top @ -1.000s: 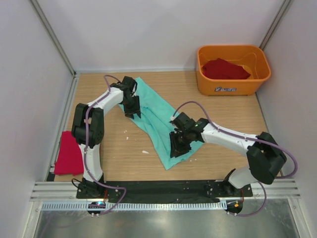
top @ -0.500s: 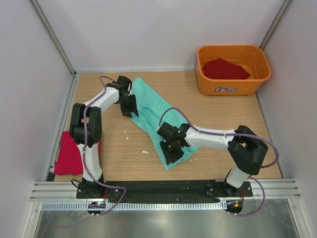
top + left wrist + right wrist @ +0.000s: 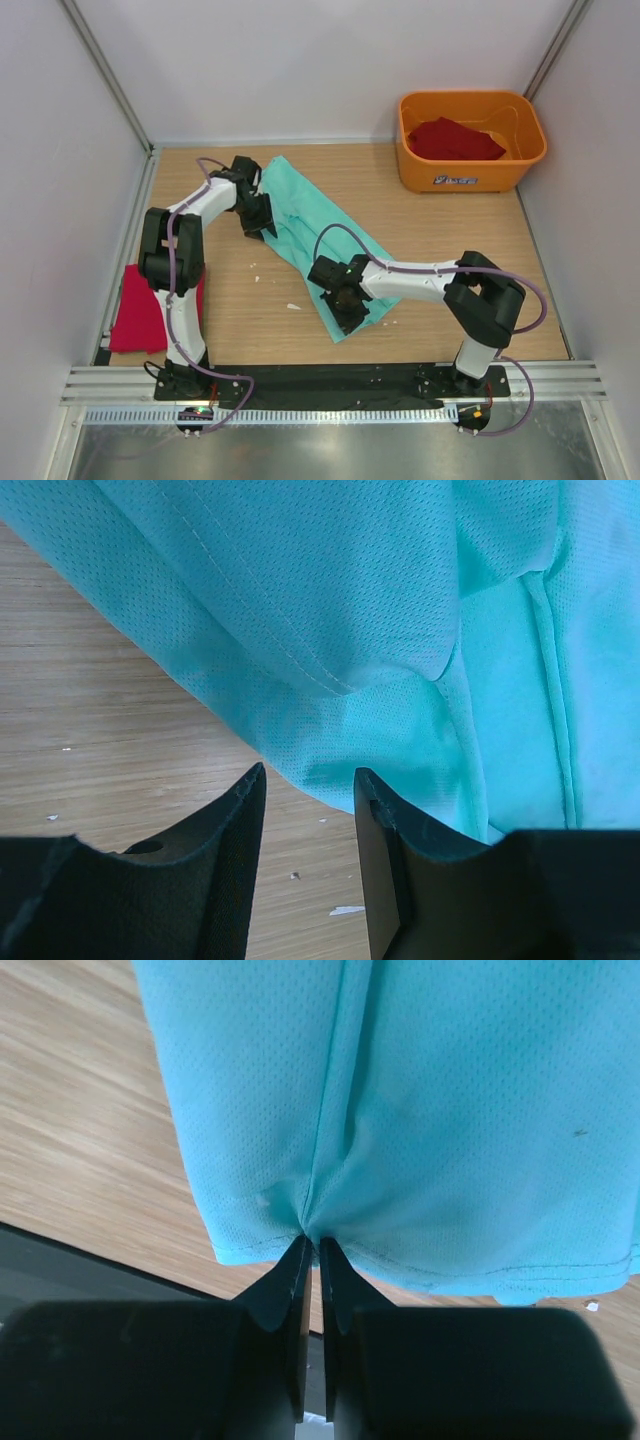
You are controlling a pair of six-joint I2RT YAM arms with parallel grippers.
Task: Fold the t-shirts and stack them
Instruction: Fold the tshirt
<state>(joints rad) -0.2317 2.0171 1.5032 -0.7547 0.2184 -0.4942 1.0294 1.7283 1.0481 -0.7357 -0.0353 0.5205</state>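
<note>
The right gripper (image 3: 310, 1243) pinches the teal shirt (image 3: 430, 1110) at its hem, jaws nearly closed. The left gripper (image 3: 310, 775) gapes at the cloth's edge, seemingly holding nothing.

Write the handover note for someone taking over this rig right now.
Left gripper: jaws open at the teal shirt's far-left edge, no grip seen.
Right gripper: jaws shut on its near hem.
Red shirt lies at the table's left edge, seemingly folded; second red shirt in the tub.
Left to do: finish folding teal, fetch and fold the tub's shirt, stack all.
</note>
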